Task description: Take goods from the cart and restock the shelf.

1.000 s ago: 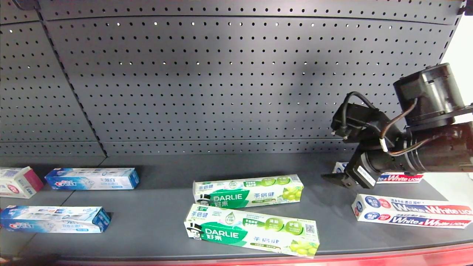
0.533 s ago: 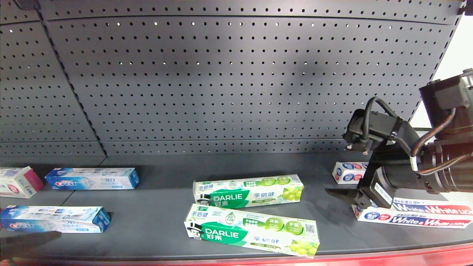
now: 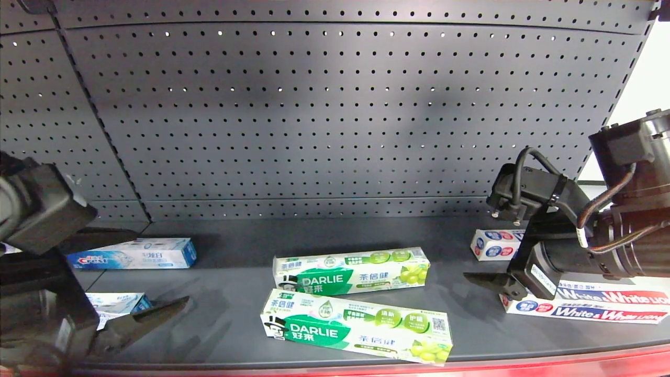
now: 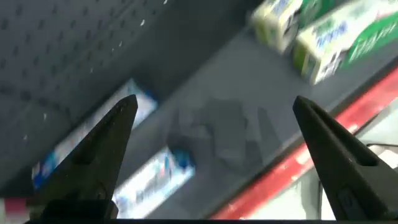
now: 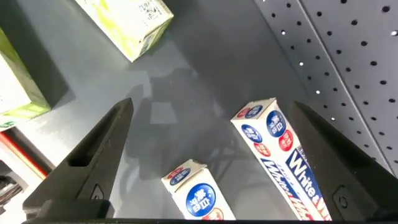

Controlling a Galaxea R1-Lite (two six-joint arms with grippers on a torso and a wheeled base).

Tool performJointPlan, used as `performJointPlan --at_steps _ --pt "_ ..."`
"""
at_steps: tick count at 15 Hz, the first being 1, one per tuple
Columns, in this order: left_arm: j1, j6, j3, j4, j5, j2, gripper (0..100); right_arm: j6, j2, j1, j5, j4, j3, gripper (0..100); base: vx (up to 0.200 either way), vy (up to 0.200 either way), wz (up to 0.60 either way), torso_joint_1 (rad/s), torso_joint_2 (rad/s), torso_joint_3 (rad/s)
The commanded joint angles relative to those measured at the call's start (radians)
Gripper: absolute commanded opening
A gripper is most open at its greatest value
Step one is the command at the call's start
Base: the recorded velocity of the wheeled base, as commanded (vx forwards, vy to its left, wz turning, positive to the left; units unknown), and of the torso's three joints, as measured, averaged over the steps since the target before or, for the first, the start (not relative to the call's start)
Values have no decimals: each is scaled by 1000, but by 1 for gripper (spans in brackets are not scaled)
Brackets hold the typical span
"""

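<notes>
I'm hovering both arms over the shelf (image 3: 235, 314) with nothing in hand. The left gripper (image 4: 214, 102) is spreading its fingers (image 4: 93, 155) wide above the blue toothpaste boxes (image 3: 133, 253) at the left. The right gripper (image 5: 211, 106) is gaping empty over the white-and-red boxes (image 3: 602, 309) at the right. Green boxes (image 3: 350, 272) are lying mid-shelf. I'm judging this a gap between placements, so next I'm lowering the left gripper toward the blue boxes.

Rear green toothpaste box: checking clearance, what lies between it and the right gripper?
Nothing: only bare shelf separates the rear green toothpaste box from the right gripper, as the head view shows.
</notes>
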Motion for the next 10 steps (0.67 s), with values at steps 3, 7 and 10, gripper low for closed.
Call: performJointPlan --at_steps 3,7,10 --pt "-80 -3 -184 -3 3 227 100 0 -1 -3 1 0 21 100 0 0 0 0 0 0" --pt "-120 -1 -260 -10 3 343 100 0 -3 -13 1 2 21 100 0 0 0 0 0 0" --pt "-171 -3 -251 -10 -2 361 100 0 -4 -20 -1 2 23 100 0 0 0 0 0 0"
